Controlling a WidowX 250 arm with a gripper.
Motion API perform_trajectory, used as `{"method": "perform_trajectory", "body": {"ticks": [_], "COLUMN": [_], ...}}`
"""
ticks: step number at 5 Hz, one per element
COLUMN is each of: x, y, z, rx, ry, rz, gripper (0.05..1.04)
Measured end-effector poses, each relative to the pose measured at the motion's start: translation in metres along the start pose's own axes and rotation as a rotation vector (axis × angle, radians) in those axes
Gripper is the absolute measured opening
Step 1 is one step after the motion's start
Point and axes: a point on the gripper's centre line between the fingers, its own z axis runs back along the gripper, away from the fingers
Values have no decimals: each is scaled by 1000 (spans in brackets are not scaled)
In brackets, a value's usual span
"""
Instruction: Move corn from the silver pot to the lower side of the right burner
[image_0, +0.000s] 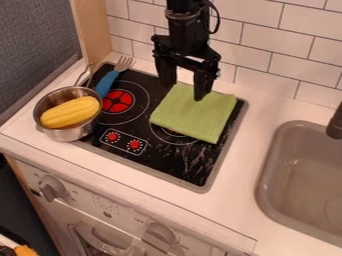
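Corn (70, 112) we should pinch across mid-length, fingers clear of the silver pot (69, 134); our gripper (184, 92) hangs released.

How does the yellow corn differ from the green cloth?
The yellow corn is long and rounded, while the green cloth is flat and squarish. The corn sits inside the silver metal pot; the cloth partly covers the right burner of the black stovetop. Neither is in the grey sink.
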Motion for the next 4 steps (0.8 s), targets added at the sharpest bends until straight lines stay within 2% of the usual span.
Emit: {"method": "perform_trajectory", "body": {"ticks": [1, 2, 3, 4], "x": [-6, -27, -45, -59], "y": [0, 14, 27, 44], "z": [-12, -19, -13, -6], "rx": [-11, -18, 9, 45], "ry": [38, 49, 50, 63], "rz": [-3, -9, -33, -111], "gripper": [999, 999, 999, 999]}}
